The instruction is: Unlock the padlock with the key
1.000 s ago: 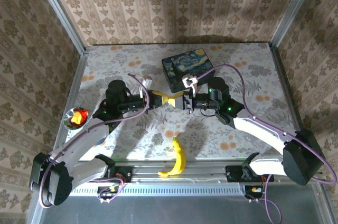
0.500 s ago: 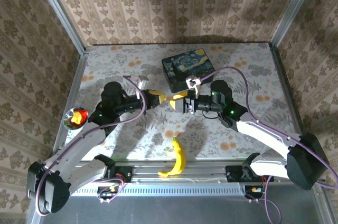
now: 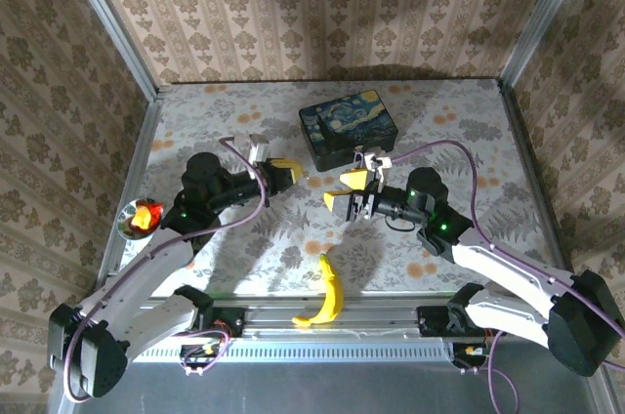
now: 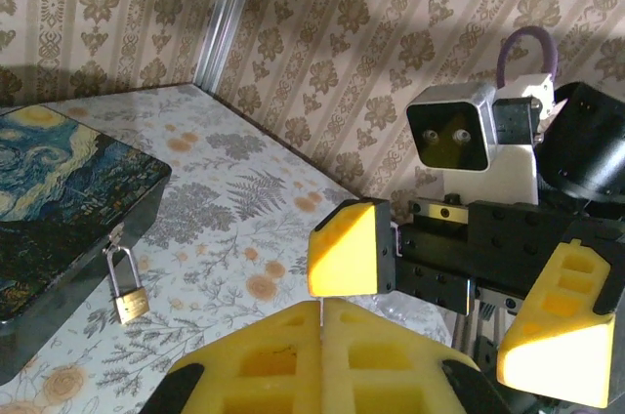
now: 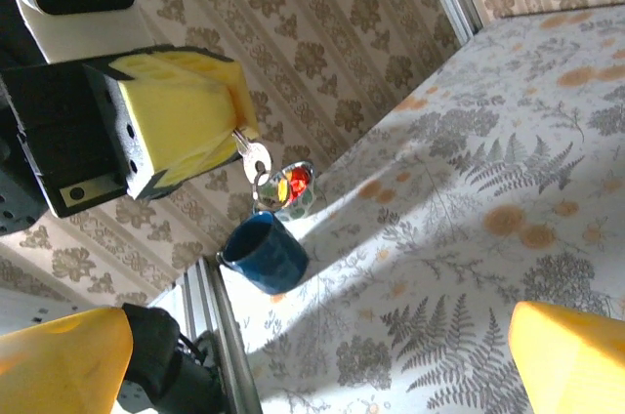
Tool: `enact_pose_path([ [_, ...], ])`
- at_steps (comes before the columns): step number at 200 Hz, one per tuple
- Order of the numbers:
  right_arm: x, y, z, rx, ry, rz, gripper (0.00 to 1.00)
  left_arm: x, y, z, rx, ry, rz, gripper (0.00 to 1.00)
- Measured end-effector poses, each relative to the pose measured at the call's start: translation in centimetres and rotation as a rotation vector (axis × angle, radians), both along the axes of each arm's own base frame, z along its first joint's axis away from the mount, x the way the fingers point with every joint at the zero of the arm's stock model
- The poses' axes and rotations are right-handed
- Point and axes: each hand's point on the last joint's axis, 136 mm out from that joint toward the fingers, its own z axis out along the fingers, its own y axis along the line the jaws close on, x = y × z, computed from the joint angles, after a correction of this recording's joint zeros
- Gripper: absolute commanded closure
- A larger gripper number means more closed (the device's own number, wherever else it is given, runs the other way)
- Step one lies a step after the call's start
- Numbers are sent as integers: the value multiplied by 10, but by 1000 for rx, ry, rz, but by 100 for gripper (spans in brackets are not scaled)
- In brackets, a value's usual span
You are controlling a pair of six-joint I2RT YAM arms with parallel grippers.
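Overhead view with both wrist views. The left gripper [image 3: 293,172] hangs above the middle of the table [image 3: 488,111], its yellow fingers pressed together on the key [image 5: 252,153], whose pale silver end juts from the tips toward the right gripper [image 3: 347,191]. The right gripper faces it from just beside, jaws spread wide with nothing between them; in the left wrist view its two yellow fingers [image 4: 347,248] stand well apart. A narrow gap of bare floral tabletop separates the two grippers. The padlock [image 4: 128,289] hangs by its thin shackle from the clasp on the front side of the painted box [image 3: 349,126], shackle closed, brass body low against the box wall near the tabletop. The box sits at the far centre, beyond both grippers, with a strip of table between it and the back wall [image 3: 322,14]. A banana [image 3: 327,295] lies at the near edge, just beside the metal rail [image 3: 391,316], between the two arm bases. A bowl [image 3: 137,219] with something red-orange inside sits at the table's left edge; in the right wrist view a blue cup [image 5: 264,253] stands just beside it. Open tabletop: the far left corner, the right side beyond the right arm, and the band between the grippers and the banana
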Motion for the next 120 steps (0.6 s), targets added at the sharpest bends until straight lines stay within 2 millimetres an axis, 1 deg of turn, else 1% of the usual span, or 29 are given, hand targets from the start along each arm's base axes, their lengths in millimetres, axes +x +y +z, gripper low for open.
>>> enact_pose_path([
  [37, 4, 4, 11, 64, -12, 2, 0, 2, -1, 5, -22, 2, 5, 100],
  [72, 8, 11, 5, 84, 14, 24, 0, 3, 0, 10, -45, 3, 12, 100],
  [87, 10, 14, 5, 98, 19, 36, 2, 4, 0, 13, -55, 1, 15, 100],
  [120, 10, 23, 7, 126, 28, 78, 11, 4, 0, 18, -74, 0, 15, 100],
])
